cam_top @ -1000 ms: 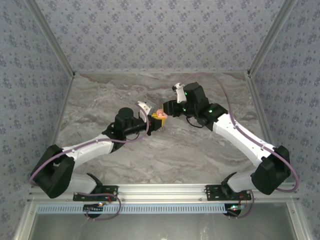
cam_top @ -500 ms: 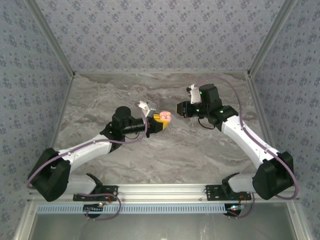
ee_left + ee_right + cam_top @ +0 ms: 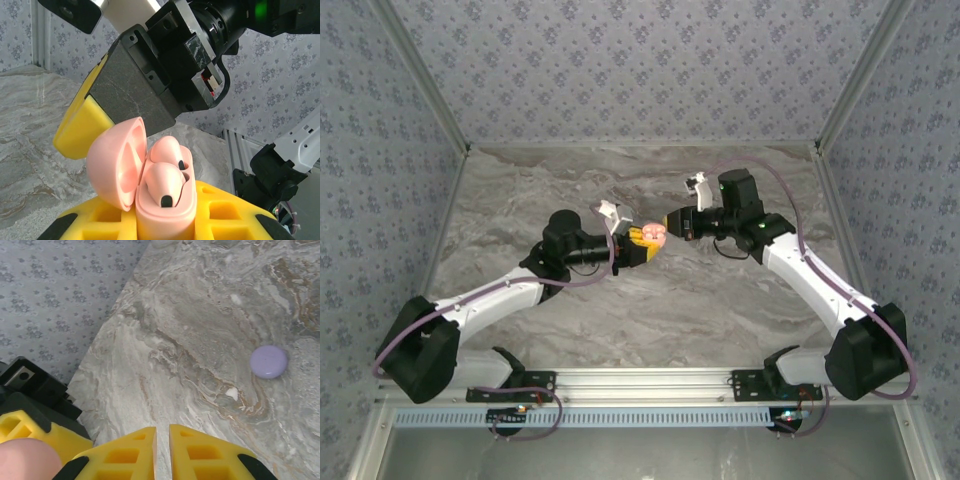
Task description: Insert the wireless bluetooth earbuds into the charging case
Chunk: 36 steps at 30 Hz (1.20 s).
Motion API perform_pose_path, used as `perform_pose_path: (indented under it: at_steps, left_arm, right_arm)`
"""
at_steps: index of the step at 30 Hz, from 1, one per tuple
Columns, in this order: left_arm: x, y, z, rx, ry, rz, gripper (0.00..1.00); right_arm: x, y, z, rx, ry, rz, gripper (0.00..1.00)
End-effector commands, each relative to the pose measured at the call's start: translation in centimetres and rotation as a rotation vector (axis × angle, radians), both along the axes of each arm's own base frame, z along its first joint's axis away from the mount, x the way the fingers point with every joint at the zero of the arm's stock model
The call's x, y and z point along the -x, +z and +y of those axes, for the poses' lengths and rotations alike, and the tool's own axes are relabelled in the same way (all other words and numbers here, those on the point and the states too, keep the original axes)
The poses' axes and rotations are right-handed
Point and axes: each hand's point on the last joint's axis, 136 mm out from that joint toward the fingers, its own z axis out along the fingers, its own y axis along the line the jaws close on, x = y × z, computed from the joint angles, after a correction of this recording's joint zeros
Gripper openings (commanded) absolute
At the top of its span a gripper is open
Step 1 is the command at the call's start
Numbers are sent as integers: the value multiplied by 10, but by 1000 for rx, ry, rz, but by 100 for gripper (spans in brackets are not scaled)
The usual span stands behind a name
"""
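Mid-worktop, held clear of the marble: left gripper (image 3: 638,243) clamped on charging case (image 3: 165,215), presenting it upright with lid (image 3: 117,165) swung open, probably so the other arm can reach it. Both pink earbuds (image 3: 162,182) sit in their wells. Just beside the lid, right gripper (image 3: 162,450) is closed and empty. Beyond it, lilac disc (image 3: 269,361) lies on worktop (image 3: 200,315). Case base is cut off, so seating depth is unclear.

The right pincer (image 3: 669,222) closed; neared charging case (image 3: 654,233).
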Motion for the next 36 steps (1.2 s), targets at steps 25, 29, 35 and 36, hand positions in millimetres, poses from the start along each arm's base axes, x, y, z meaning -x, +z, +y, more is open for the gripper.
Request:
perform_pose_path:
  at_steps: [25, 29, 35, 36]
  left_arm:
    - [-9, 1, -8, 2, 7, 34, 0]
    - [-24, -11, -6, -50, 94, 87, 0]
    - [-59, -43, 4, -140, 264, 266, 0]
    - [-65, -47, 7, -148, 288, 305, 0]
  right_arm:
    - [26, 40, 11, -130, 146, -87, 17]
    - [14, 28, -1, -44, 46, -84, 18]
    - [-7, 12, -33, 117, -166, -98, 19]
    - [-9, 9, -40, 142, -199, -96, 19]
